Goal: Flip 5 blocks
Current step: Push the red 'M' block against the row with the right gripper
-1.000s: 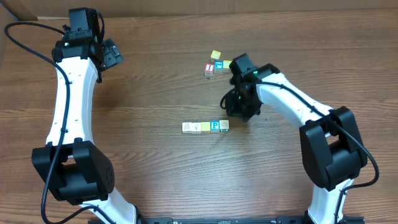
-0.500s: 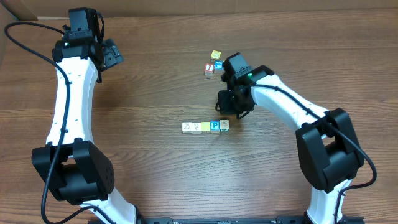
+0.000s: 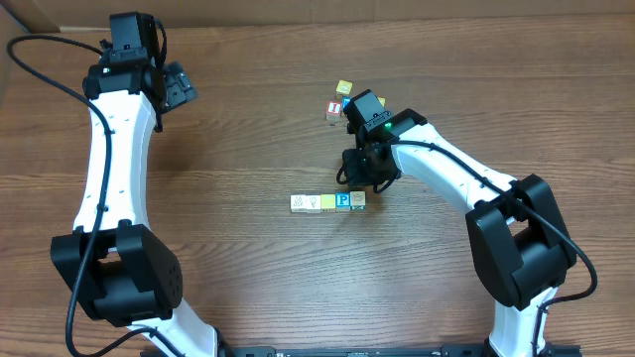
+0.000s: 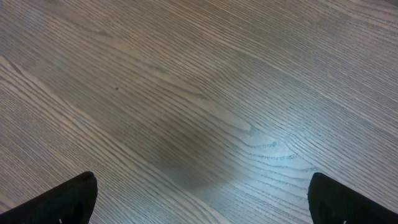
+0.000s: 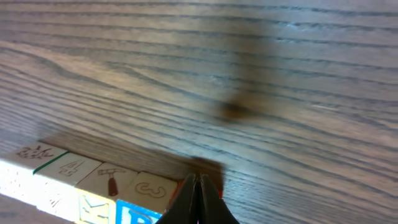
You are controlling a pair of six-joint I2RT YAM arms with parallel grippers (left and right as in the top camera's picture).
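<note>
Hovering beside the row of blocks (image 3: 327,202), the right gripper (image 3: 357,178) looked between flips overhead; the left gripper (image 3: 177,87) idled far off. Left wrist showed it spread wide, empty. Right wrist showed jaws pinched shut, empty, over the row; next it probably needed opening around one block.

Table (image 3: 248,149): brown wood, fine darker grain throughout. Right gripper (image 5: 199,182): black fingers. Just beneath its tips, the cream blocks (image 5: 112,179) carry faint engraved drawings, one a red-brown hammer, and one block is edged green. Blue-faced block (image 3: 343,201) in that row: white P. Yellow block (image 3: 327,202) next to it: pale. Beyond the gripper, red-faced cube (image 3: 334,107): red top face. Arms (image 3: 109,149): white shells, black joints.
</note>
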